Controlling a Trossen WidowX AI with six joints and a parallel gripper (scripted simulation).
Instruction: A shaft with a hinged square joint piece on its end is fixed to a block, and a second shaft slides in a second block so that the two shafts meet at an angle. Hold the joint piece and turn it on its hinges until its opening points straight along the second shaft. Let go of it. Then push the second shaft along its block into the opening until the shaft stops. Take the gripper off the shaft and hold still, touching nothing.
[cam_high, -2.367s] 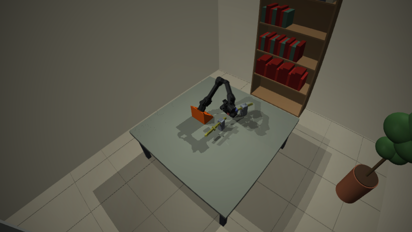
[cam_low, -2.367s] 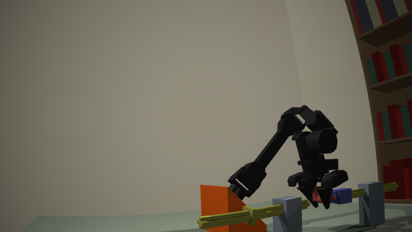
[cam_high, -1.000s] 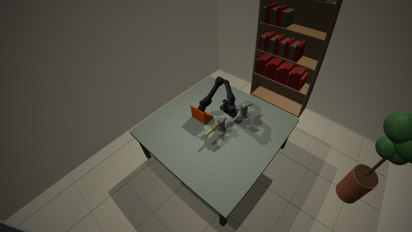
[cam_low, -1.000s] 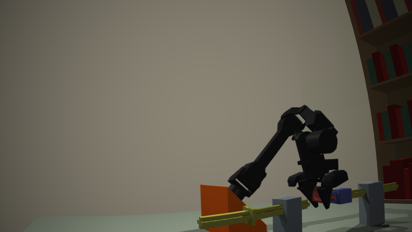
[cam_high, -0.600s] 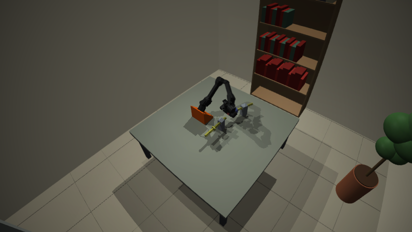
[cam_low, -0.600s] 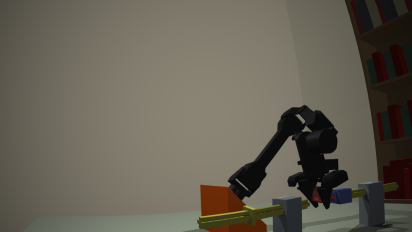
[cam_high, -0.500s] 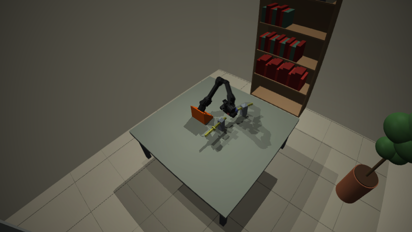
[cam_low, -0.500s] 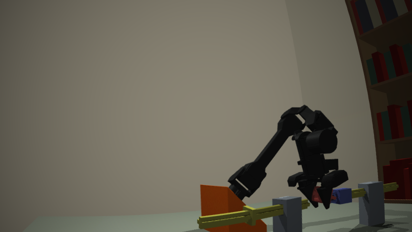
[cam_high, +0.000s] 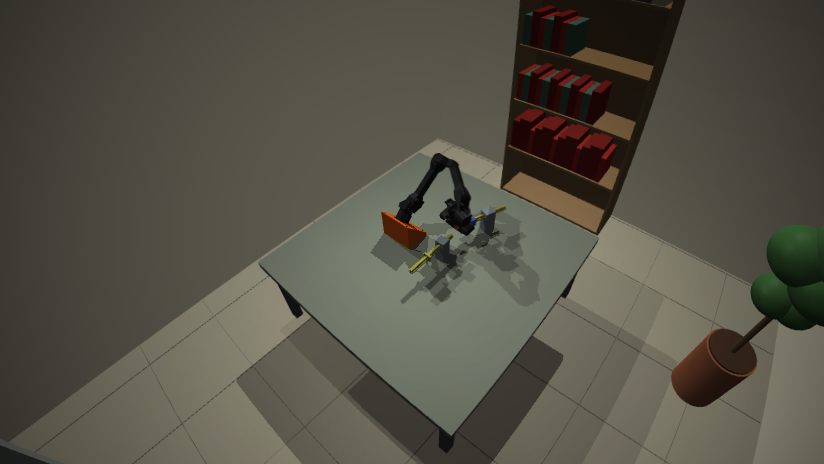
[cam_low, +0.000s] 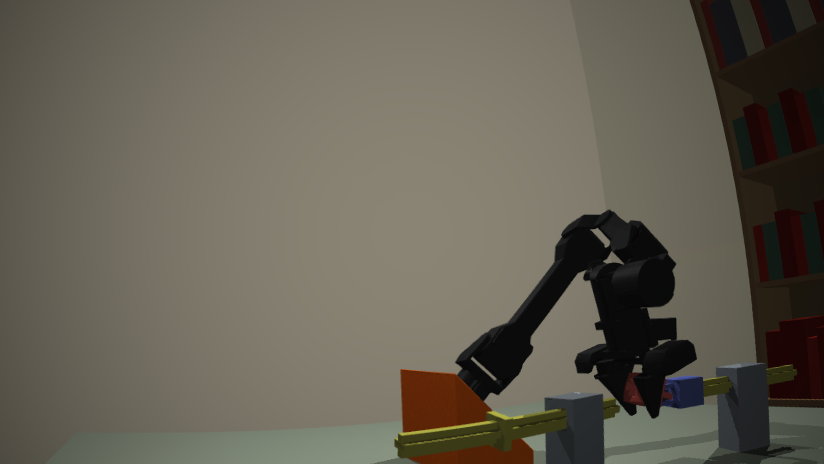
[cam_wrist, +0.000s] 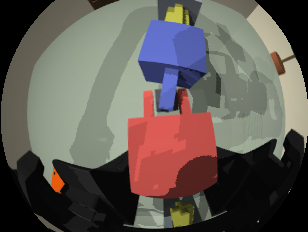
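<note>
Black 2-finger pincer clamped on red square joint piece, beside blue block-shaped hinge part. Step looks like aligning. Next: check opening faces yellow ridged sliding shaft, release, then push that shaft in.

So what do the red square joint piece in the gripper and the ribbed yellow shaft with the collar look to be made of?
The red square joint piece: probably matte plastic, evenly coloured, flat-faced, no glints. The ribbed yellow shaft: perhaps plastic or painted metal; its dull, uniform colour leaves that open.
</note>
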